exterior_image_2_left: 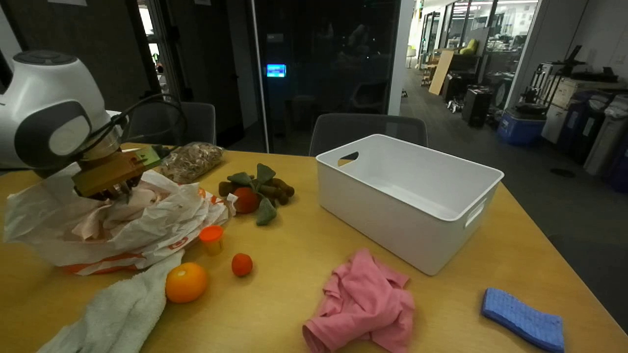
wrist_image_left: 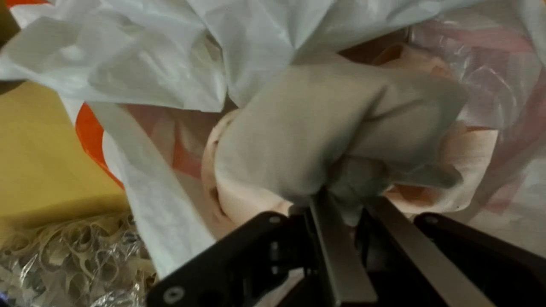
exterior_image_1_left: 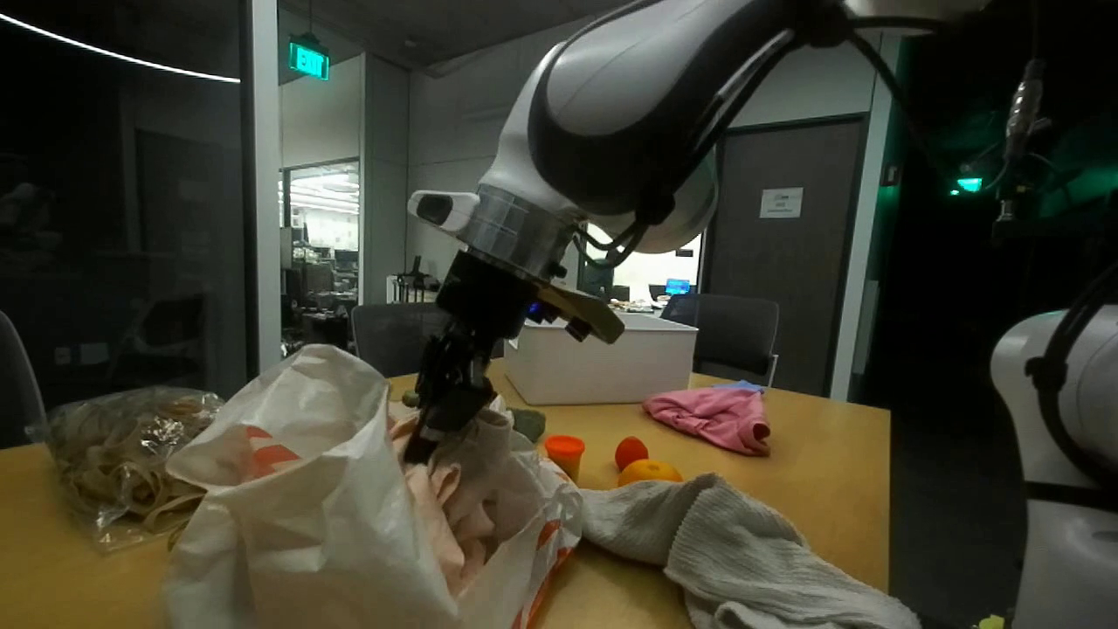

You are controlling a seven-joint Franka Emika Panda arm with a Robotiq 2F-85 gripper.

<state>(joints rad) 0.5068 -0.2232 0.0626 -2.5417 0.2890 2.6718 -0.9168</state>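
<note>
gripper [wrist_image_left: 346, 202] pinches pale cloth [wrist_image_left: 290, 128] inside white bag [exterior_image_1_left: 323, 524].

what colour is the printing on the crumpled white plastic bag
Orange-red; the printing on the crumpled white plastic bag shows best in the second exterior view.

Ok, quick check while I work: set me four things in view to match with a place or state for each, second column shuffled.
1. Pale beige soft cloth
2. Bright pink soft cloth
3. Round orange fruit
4. Rectangular white plastic bin

A. Beside the grey ribbed towel
B. Upright, open-topped
C. Pinched in the black hand
D. Crumpled on the wood-toned table

Pairs: 1-C, 2-D, 3-A, 4-B
</note>
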